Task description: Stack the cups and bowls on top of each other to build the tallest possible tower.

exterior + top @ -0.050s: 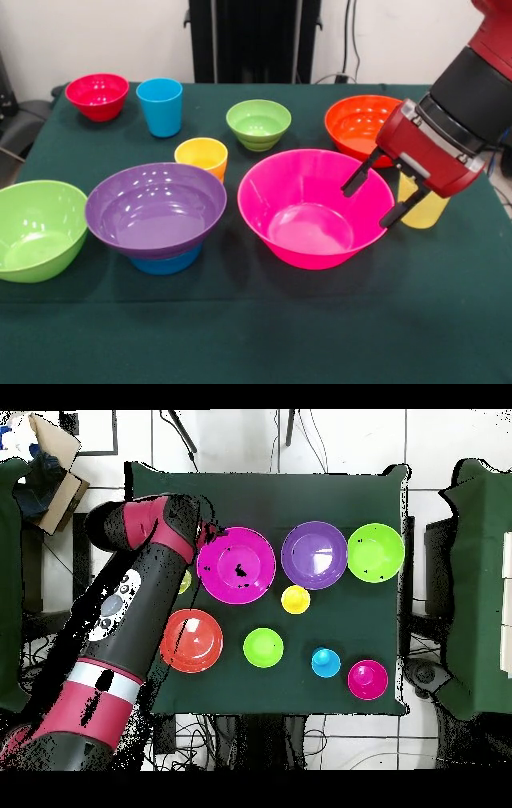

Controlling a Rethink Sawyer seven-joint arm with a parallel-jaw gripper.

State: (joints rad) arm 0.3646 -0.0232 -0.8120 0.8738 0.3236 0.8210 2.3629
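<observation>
Pink bowl (316, 210) rim between open jaws

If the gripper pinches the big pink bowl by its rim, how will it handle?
The pink bowl looks like thin glossy plastic, so probably light, but slippery between the open gripper fingers. Its wide flared rim over a narrower base suggests it may tilt when lifted from one side.

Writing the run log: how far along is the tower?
Barely started. Done: only the purple bowl sits on the mid blue bowl. In hand: nothing; the pincer is open, empty, over the pink bowl's rim. Left: the big lime green bowl, small green bowl, orange bowl, red bowl and all three cups stand separately on the table.
</observation>
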